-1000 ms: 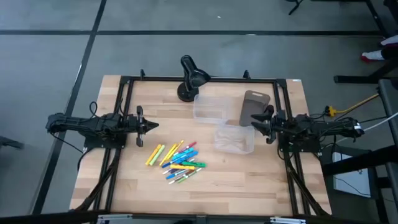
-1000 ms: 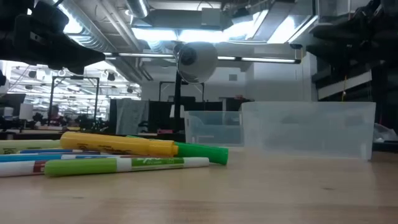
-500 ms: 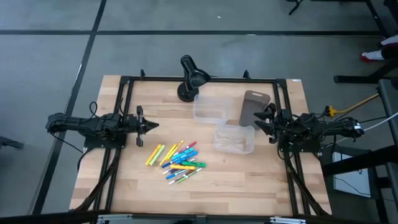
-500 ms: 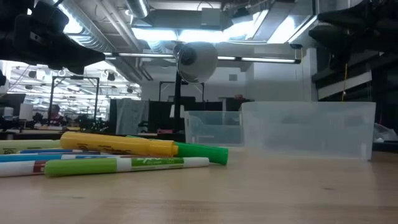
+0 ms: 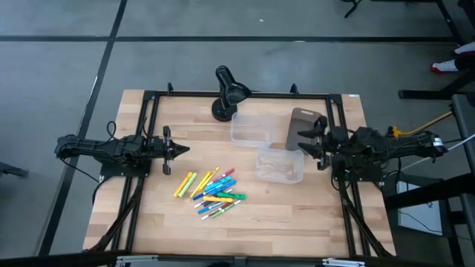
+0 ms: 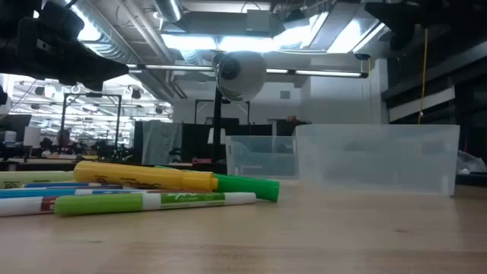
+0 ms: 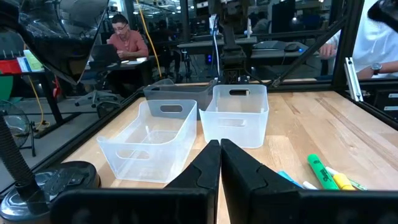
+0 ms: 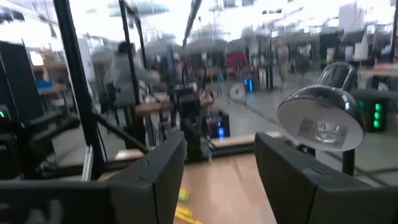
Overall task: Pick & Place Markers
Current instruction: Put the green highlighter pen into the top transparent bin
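Nothing is placed yet: the markers [image 5: 210, 191] all lie heaped on the tabletop [image 5: 289, 215], both clear bins [image 5: 263, 147] empty, left gripper [image 5: 180, 150] fingers together, right gripper [image 5: 303, 143] fingers apart, holding nothing.

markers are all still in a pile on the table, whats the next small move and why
Probably the left gripper should open and drop toward the markers. It is shut, empty and the closer one, just behind the pile. Both clear bins hold no markers, and the right gripper, open, hovers by the bins.
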